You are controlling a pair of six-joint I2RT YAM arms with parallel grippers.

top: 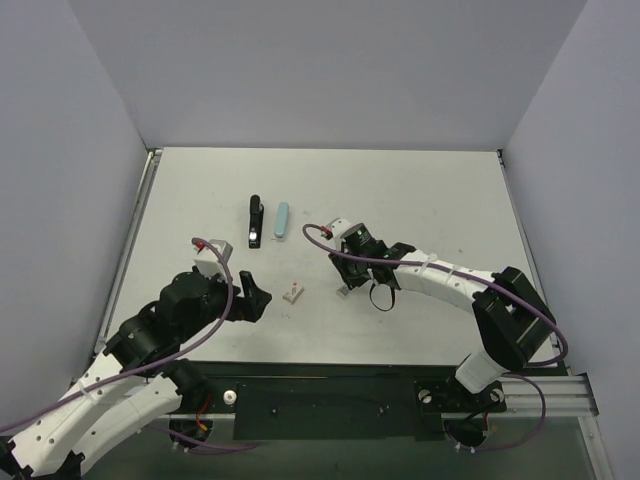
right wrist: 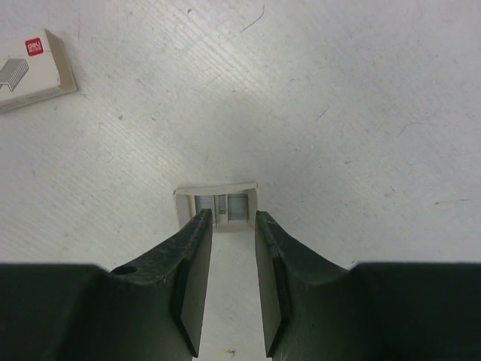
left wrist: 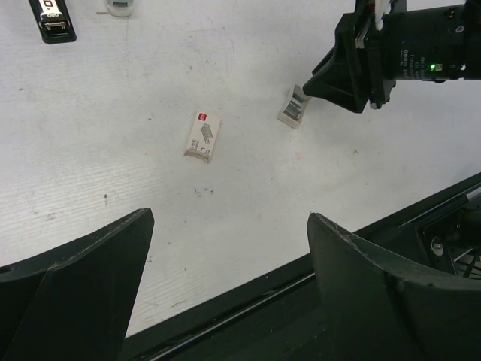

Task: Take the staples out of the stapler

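White tray (right wrist: 216, 189) holds staples (right wrist: 237, 207); right end effector (right wrist: 231, 218) slightly parted, empty; left end effector (left wrist: 229, 218) released.

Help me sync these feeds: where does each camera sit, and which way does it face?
Top external: above and behind the bases, looking down at the table; both arms show.
Left wrist: on the left arm, facing the staple box; its open left tool frames the bottom.
Right wrist: on the right arm, facing down at the small tray by its right tool.
Shared: both wrist views show the staple box and tray.
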